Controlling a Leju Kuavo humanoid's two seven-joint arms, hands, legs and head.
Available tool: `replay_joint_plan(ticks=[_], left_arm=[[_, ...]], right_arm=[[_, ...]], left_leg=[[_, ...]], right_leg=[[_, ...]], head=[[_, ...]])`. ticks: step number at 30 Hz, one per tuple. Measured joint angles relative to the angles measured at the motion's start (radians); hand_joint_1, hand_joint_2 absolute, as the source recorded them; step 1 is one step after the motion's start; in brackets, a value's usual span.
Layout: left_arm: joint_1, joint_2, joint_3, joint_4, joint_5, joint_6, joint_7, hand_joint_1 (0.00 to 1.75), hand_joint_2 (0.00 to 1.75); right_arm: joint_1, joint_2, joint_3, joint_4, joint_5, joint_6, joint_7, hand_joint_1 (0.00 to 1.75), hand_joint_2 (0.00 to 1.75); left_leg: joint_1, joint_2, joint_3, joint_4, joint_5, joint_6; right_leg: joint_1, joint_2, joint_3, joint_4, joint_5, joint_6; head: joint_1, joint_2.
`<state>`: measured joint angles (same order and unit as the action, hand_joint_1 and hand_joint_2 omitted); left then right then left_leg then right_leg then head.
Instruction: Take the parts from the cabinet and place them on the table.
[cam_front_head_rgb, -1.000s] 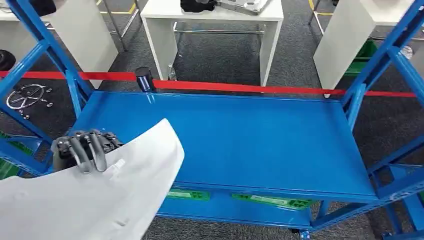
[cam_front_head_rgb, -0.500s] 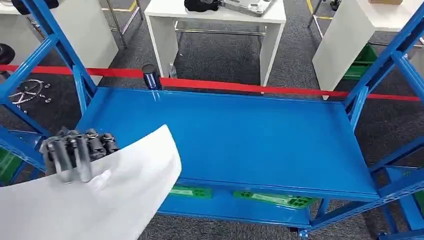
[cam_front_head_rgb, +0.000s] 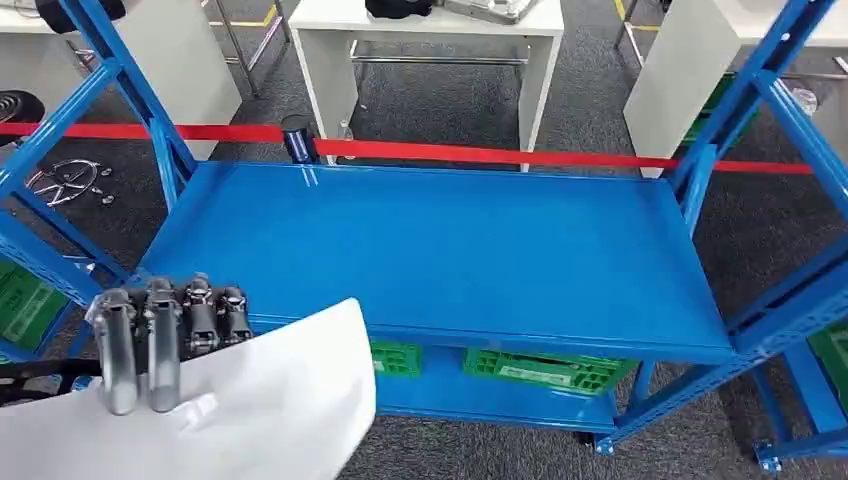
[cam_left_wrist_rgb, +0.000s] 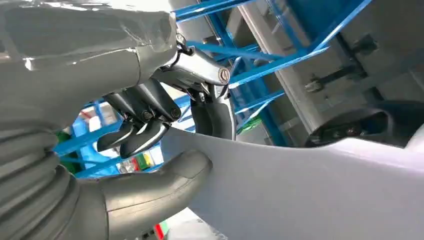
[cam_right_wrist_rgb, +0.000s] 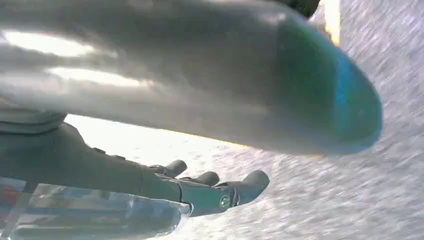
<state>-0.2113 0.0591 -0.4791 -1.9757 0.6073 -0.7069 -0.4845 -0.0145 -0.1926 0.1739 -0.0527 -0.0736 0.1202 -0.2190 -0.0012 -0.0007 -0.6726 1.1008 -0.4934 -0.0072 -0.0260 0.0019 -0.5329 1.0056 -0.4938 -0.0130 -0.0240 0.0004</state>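
Left hand (cam_front_head_rgb: 165, 335): fingers clasp the white part (cam_front_head_rgb: 250, 420), off the blue shelf's (cam_front_head_rgb: 450, 250) front-left corner.
Right hand (cam_right_wrist_rgb: 200, 192): fingers extended, empty.

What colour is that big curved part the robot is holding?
White; the part in the left hand shows best in the head view.

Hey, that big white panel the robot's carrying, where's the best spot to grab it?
Likely along the thin edge, as the left hand does: fingers over the top face of the white panel, thumb pressing underneath. It is a wide, flat sheet, so only an edge fits a hand.
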Motion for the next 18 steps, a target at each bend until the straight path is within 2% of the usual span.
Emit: replay_joint_plan(ticks=[1, 2, 3, 4, 5, 6, 7, 8, 9, 10, 12, 13, 14, 15, 16, 17, 18], left_arm=[[-0.001, 0.000, -0.002, 0.000, 0.000, 0.001, -0.001, 1.75, 1.75], [-0.001, 0.000, -0.004, 0.000, 0.000, 0.001, -0.001, 1.75, 1.75], [-0.001, 0.000, -0.005, 0.000, 0.000, 0.001, -0.001, 1.75, 1.75], [-0.001, 0.000, -0.006, 0.002, -0.001, 0.001, -0.001, 1.75, 1.75], [-0.004, 0.000, -0.008, 0.003, -0.004, 0.001, -0.001, 1.75, 1.75], [-0.010, 0.000, -0.013, 0.004, -0.011, 0.005, -0.001, 1.75, 1.75], [-0.016, 0.000, -0.018, 0.005, -0.013, 0.006, 0.000, 1.75, 1.75], [-0.021, 0.000, -0.020, 0.005, -0.016, 0.006, -0.001, 1.75, 1.75], [-0.023, 0.000, -0.021, 0.006, -0.017, 0.007, 0.000, 1.75, 1.75], [-0.025, 0.000, -0.023, 0.006, -0.017, 0.007, -0.001, 1.75, 1.75], [-0.029, 0.001, -0.024, 0.008, -0.023, 0.007, -0.001, 1.75, 1.75], [-0.030, 0.000, -0.025, 0.008, -0.025, 0.008, -0.002, 1.75, 1.75], [-0.032, 0.000, -0.027, 0.008, -0.029, 0.009, -0.003, 1.75, 1.75], [-0.036, 0.000, -0.030, 0.009, -0.032, 0.011, -0.003, 1.75, 1.75], [-0.037, 0.000, -0.031, 0.009, -0.035, 0.015, -0.004, 1.75, 1.75], [-0.037, 0.001, -0.032, 0.010, -0.044, 0.019, -0.003, 1.75, 1.75], [-0.037, 0.001, -0.033, 0.009, -0.053, 0.024, -0.003, 1.75, 1.75]], right_arm=[[0.000, -0.002, 0.008, 0.005, -0.010, -0.007, 0.008, 0.00, 0.00], [0.001, -0.008, 0.017, 0.010, -0.016, -0.012, 0.013, 0.00, 0.00], [0.001, -0.011, 0.027, 0.014, -0.019, -0.013, 0.016, 0.00, 0.00], [0.001, -0.016, 0.036, 0.018, -0.022, -0.013, 0.018, 0.00, 0.00], [0.001, -0.017, 0.049, 0.021, -0.031, -0.006, 0.017, 0.00, 0.00], [0.001, -0.017, 0.066, 0.024, -0.052, 0.011, 0.013, 0.00, 0.00], [0.000, -0.017, 0.081, 0.026, -0.065, 0.022, 0.011, 0.00, 0.00], [-0.001, -0.013, 0.094, 0.027, -0.073, 0.029, 0.010, 0.00, 0.00], [-0.001, -0.007, 0.104, 0.027, -0.078, 0.030, 0.010, 0.00, 0.00], [-0.001, -0.010, 0.111, 0.029, -0.080, 0.031, 0.009, 0.00, 0.00], [-0.002, -0.005, 0.126, 0.031, -0.087, 0.038, 0.007, 0.00, 0.00], [0.000, -0.005, 0.131, 0.034, -0.092, 0.044, 0.002, 0.00, 0.00], [-0.001, -0.003, 0.136, 0.037, -0.099, 0.052, -0.004, 0.00, 0.00], [0.000, -0.004, 0.143, 0.037, -0.105, 0.062, -0.008, 0.00, 0.00], [0.000, -0.005, 0.153, 0.037, -0.109, 0.071, -0.011, 0.00, 0.00], [0.001, -0.006, 0.161, 0.037, -0.116, 0.077, -0.016, 0.00, 0.00], [0.000, -0.006, 0.169, 0.038, -0.120, 0.083, -0.021, 0.00, 0.00]], left_leg=[[0.004, 0.000, -0.020, 0.078, -0.058, -0.005], [0.006, 0.000, -0.038, 0.154, -0.097, -0.008], [0.006, 0.000, -0.049, 0.217, -0.117, -0.009], [0.006, 0.000, -0.039, 0.231, -0.106, -0.007], [0.006, 0.000, -0.006, 0.198, -0.076, -0.004], [0.004, 0.000, 0.053, 0.117, -0.037, 0.003], [0.002, -0.001, 0.120, 0.022, -0.012, 0.015], [-0.006, -0.003, 0.181, -0.074, -0.025, 0.032], [-0.008, -0.002, 0.211, -0.120, -0.043, 0.041], [-0.016, -0.002, 0.205, -0.116, -0.033, 0.035], [-0.026, -0.001, 0.197, -0.121, -0.018, 0.045], [-0.025, 0.001, 0.189, -0.139, 0.001, 0.054], [-0.014, 0.008, 0.193, -0.158, 0.023, 0.057], [-0.014, 0.006, 0.176, -0.161, 0.038, 0.065], [-0.014, 0.006, 0.158, -0.159, 0.051, 0.064], [-0.014, 0.006, 0.141, -0.158, 0.063, 0.064], [-0.015, 0.006, 0.124, -0.157, 0.075, 0.064]], right_leg=[[0.001, 0.000, -0.011, 0.001, 0.009, -0.002], [0.003, 0.000, -0.022, 0.002, 0.018, -0.001], [0.004, 0.000, -0.034, 0.003, 0.026, -0.001], [0.005, 0.000, -0.044, 0.003, 0.035, 0.000], [0.008, 0.000, -0.053, 0.003, 0.042, 0.002], [0.011, 0.001, -0.062, 0.003, 0.050, 0.002], [0.013, 0.001, -0.067, 0.002, 0.057, 0.003], [0.010, 0.002, -0.067, 0.002, 0.062, 0.005], [0.017, 0.002, -0.071, 0.002, 0.069, 0.014], [0.003, 0.001, -0.071, -0.002, 0.077, 0.021], [-0.001, 0.001, -0.074, -0.008, 0.093, 0.036], [0.004, 0.002, -0.074, -0.018, 0.106, 0.043], [-0.001, 0.001, -0.083, -0.009, 0.088, 0.037], [0.003, 0.001, -0.111, 0.036, 0.035, 0.024], [0.003, 0.001, -0.137, 0.111, -0.022, 0.014], [0.001, 0.001, -0.162, 0.192, -0.068, 0.012], [0.002, 0.001, -0.178, 0.261, -0.091, 0.017]], head=[[0.001, 0.000], [0.000, 0.000], [0.000, 0.000], [0.000, 0.000], [0.000, 0.000], [0.000, 0.000], [0.000, 0.000], [0.001, 0.000], [0.003, 0.000], [0.000, 0.000], [-0.002, 0.000], [-0.002, 0.000], [0.000, 0.000], [0.001, 0.000], [0.005, 0.000], [0.007, 0.000], [0.006, 0.000]])
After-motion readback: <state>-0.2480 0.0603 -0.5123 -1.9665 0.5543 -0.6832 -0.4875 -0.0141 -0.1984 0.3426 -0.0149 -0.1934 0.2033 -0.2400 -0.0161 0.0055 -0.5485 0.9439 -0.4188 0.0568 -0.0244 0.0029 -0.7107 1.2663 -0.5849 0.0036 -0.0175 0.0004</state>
